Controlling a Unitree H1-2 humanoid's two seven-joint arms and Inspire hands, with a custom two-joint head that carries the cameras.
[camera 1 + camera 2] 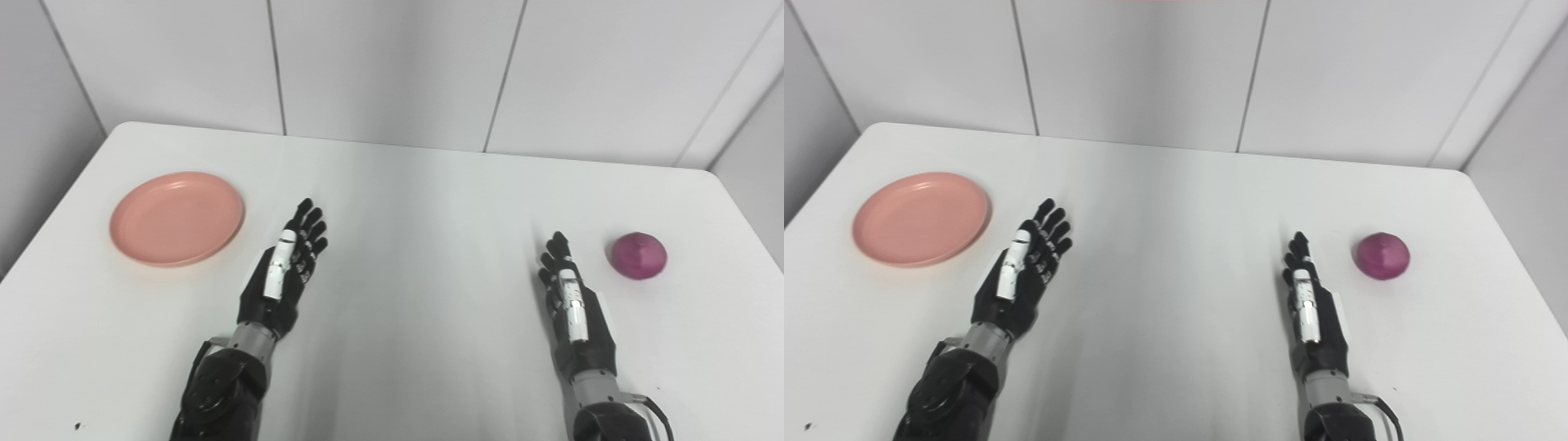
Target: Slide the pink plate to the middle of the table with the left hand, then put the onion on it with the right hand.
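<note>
Two hands are resting over the white table (416,196), no writing showing anywhere. From the left eye, the left hand (285,269), fingers spread and empty, is lying just right of the pink plate (176,218). From the right eye, the right hand (1311,303), fingers straight and empty, is sitting well right of the plate, near the onion (1382,255); grey wall panels (1139,67) are standing behind.

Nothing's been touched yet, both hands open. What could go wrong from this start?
1. The plate lies near the table's left edge; a push from the wrong side by the left hand could send it further out, not toward the middle.
2. The onion is round and stands free beside the right hand; a glancing touch may roll it toward the right edge.
3. The plate's rim is low, so the onion might roll off it.
</note>
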